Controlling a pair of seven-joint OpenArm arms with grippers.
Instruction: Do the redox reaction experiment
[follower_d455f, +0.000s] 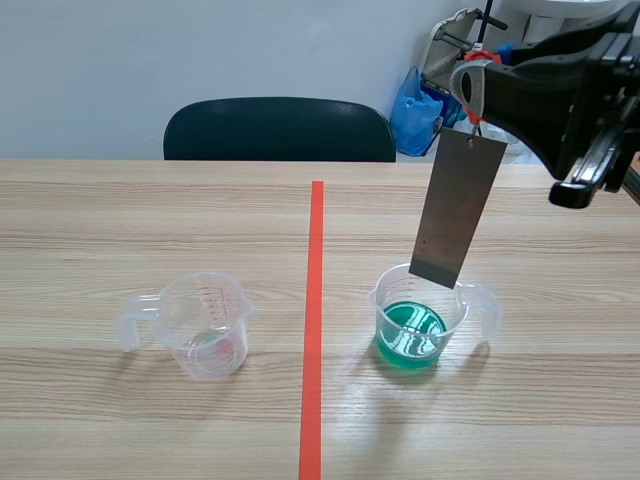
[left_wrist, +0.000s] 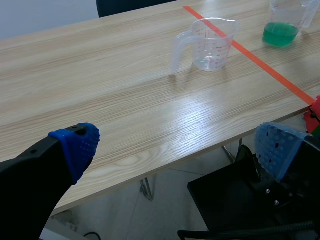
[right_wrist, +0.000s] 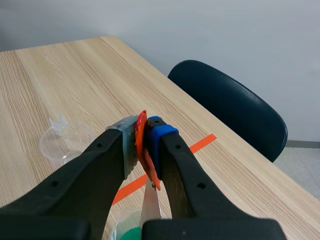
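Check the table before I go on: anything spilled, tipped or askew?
No spill shows, and both the clear beaker and the beaker of green liquid stand upright. Only the metal plate stands out: it hangs slanted from the right gripper, by an orange tag, its lower edge at that beaker's mouth, above the liquid.

Our arms are thick, glossy black castings. Our fingers carry small round screws and end in blue dotted pads.

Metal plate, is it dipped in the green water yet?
Not yet. The metal plate hangs from the right gripper, its bottom edge near the measuring cup's rim, above the green liquid.
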